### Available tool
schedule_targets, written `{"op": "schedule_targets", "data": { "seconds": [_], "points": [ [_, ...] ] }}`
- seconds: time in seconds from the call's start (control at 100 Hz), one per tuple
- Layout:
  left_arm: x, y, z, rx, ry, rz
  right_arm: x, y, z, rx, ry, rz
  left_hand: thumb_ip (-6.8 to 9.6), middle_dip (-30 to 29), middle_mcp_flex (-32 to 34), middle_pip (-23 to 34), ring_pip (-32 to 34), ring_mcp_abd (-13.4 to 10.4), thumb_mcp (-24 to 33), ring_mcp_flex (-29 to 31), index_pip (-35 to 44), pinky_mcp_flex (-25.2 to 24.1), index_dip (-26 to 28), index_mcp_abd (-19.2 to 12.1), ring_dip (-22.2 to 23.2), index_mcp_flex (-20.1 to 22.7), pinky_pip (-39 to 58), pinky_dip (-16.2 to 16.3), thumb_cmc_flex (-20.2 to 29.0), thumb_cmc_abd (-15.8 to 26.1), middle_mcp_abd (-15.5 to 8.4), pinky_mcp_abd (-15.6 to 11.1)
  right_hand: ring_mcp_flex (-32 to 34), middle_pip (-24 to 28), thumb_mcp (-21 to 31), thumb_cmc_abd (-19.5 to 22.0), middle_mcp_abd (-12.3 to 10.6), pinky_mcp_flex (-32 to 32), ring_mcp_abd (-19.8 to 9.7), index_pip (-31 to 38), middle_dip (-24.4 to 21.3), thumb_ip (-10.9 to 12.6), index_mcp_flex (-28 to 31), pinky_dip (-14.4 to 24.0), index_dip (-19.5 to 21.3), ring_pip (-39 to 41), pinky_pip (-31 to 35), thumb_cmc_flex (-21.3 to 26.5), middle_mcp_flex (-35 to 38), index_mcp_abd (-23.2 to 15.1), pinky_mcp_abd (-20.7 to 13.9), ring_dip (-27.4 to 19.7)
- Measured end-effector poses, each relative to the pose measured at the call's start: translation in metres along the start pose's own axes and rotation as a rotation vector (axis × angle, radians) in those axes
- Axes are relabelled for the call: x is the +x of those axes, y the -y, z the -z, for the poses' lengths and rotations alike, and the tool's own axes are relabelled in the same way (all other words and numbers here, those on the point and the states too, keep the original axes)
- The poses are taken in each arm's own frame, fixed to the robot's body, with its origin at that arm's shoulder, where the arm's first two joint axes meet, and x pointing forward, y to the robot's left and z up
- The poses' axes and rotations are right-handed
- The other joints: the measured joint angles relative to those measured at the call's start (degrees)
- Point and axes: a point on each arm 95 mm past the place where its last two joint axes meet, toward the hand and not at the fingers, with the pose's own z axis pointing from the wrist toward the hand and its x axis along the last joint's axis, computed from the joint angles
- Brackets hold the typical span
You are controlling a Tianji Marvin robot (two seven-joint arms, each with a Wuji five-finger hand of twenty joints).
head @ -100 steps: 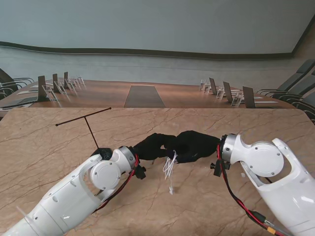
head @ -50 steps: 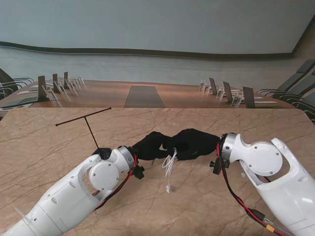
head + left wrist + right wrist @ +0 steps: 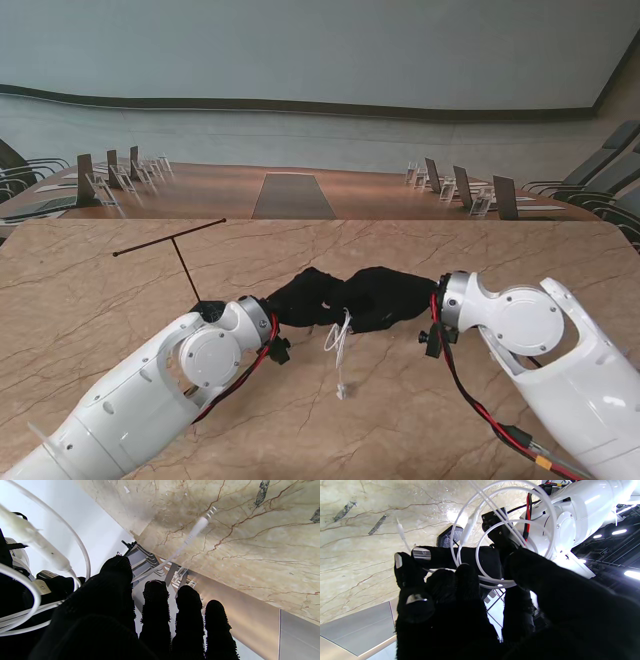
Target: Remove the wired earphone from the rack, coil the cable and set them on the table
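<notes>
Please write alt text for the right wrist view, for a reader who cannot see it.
The black-gloved right hand pinches several loops of white earphone cable over the marble table. The left hand touches the loops from behind.

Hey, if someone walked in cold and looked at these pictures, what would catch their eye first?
Two black-gloved hands meet mid-table, the left hand and right hand, with the white earphone cable looped between them and its plug end trailing nearer to me. To the left stands the thin black rack, now bare.
</notes>
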Motion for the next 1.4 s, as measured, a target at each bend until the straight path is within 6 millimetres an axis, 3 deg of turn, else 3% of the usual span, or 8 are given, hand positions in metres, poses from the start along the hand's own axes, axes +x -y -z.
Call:
{"op": "schedule_targets", "data": {
  "seconds": [0.11, 0.19, 0.33, 0.4, 0.48, 0.59, 1.01, 1.4],
  "points": [
    [0.001, 0.001, 0.001, -0.012, 0.000, -0.005, 0.000, 0.001, 0.000, 0.003, 0.002, -0.001, -0.01, -5.31, 8.73, 5.57, 5.63, 1.78, -1.74, 7.93, 0.00, 2.20, -1.28, 0.00, 0.58, 0.14, 8.57, 0.58, 0.37, 0.31, -0.90, 0.02, -0.08, 0.37, 0.00, 0.00, 0.01, -0.07, 0.01, 0.00, -0.18, 0.00, 0.00, 0.00, 0.00, 0.00, 0.00, 0.00, -0.16, 0.00, -0.02, 0.10],
    [0.001, 0.002, 0.000, -0.012, -0.001, -0.006, 0.000, 0.001, 0.001, 0.005, 0.004, -0.002, -0.01, -8.09, 12.59, 5.54, 6.94, 2.61, -2.53, 11.51, 0.00, 3.15, -1.51, 1.48, 0.38, 0.63, 11.36, 0.58, 1.46, 0.29, -2.19, 0.05, -0.12, 0.38, 0.00, 0.00, 0.02, -0.10, 0.01, 0.00, -0.21, 0.00, -0.01, 0.04, 0.01, 0.00, 0.00, 0.00, -0.22, 0.00, -0.02, 0.12],
    [0.001, 0.003, 0.001, -0.012, 0.018, -0.004, -0.001, 0.002, 0.003, 0.002, 0.008, -0.003, -0.02, -14.05, 14.15, -5.74, 6.69, 2.94, -4.89, 12.89, 0.00, 3.42, 1.31, 5.63, -1.85, -0.77, 12.05, -0.15, 3.10, 3.48, -3.38, 0.05, -0.46, 0.41, 0.00, 0.00, 0.12, -0.45, 0.05, 0.00, -0.23, 0.00, -0.01, 0.42, 0.01, 0.00, -0.09, 0.00, -0.54, 0.00, -0.06, 0.26],
    [0.001, 0.003, 0.002, -0.016, 0.048, 0.002, -0.001, 0.001, 0.006, -0.005, 0.011, -0.001, -0.02, -17.18, 13.34, -10.03, 5.49, 3.10, -12.04, 12.86, 0.07, 3.42, 6.06, 9.11, -2.71, -3.18, 12.07, -0.65, 6.29, 7.36, -3.14, 0.05, -0.49, 0.41, 0.00, 0.00, 0.12, -0.51, 0.06, 0.00, -0.24, 0.00, -0.01, 0.45, 0.02, 0.00, -0.09, 0.00, -0.58, 0.00, -0.07, 0.39],
    [-0.001, 0.004, 0.004, -0.014, 0.093, 0.019, -0.001, 0.001, 0.011, -0.015, 0.015, 0.002, -0.03, -21.25, 11.75, -10.89, 4.21, 3.36, -19.07, 12.80, 0.26, 3.25, 10.35, 11.55, -2.92, -6.73, 12.07, -0.82, 9.30, 10.83, -1.82, 0.05, -0.55, 0.44, 0.00, 0.00, 0.15, -0.59, 0.06, 0.00, -0.24, 0.00, -0.01, 0.46, 0.07, 0.01, -0.09, 0.00, -0.86, 0.00, -0.07, 0.66],
    [-0.004, 0.002, 0.007, -0.010, 0.113, 0.037, -0.001, 0.001, 0.016, -0.029, 0.021, 0.003, -0.03, -24.43, 9.23, -11.17, 3.38, 3.69, -23.06, 11.98, 1.26, 2.78, 14.59, 12.87, -3.47, -10.23, 12.07, -0.84, 10.75, 13.53, -1.24, 0.06, -1.07, 0.64, 0.00, 0.00, 0.28, -1.07, 0.08, 0.00, -0.30, 0.00, -0.01, 0.49, 0.20, 0.02, -0.21, 0.00, -1.65, 0.00, -0.22, 0.72],
    [-0.011, 0.002, 0.014, 0.018, 0.156, 0.033, -0.008, 0.004, 0.027, -0.020, 0.077, -0.006, -0.03, -25.32, 4.81, -8.81, 2.19, 3.13, -25.82, 8.99, 3.21, 2.00, 21.67, 13.72, -3.71, -17.25, 10.73, -0.88, 12.16, 19.50, -1.86, 0.00, -5.01, 1.30, -0.02, 0.04, 1.51, -5.07, 0.16, 0.00, -0.64, 0.01, -0.49, 1.80, 1.79, -0.25, -1.70, 0.00, -7.20, -0.06, -1.43, 2.40],
    [-0.007, 0.009, 0.019, 0.046, 0.148, 0.027, -0.014, 0.011, 0.029, 0.014, 0.127, -0.021, -0.03, -25.32, 3.12, -8.26, 1.73, 2.70, -26.33, 8.94, 3.79, 1.80, 23.17, 13.75, -4.30, -18.88, 10.71, -0.89, 12.80, 20.05, -1.97, -0.02, -5.63, 1.31, -1.02, 1.20, 1.70, -5.75, 0.16, 0.04, -0.83, 1.25, -1.44, 2.01, 3.30, -0.35, -2.01, 0.00, -7.88, -0.13, -1.59, 2.90]
  ]
}}
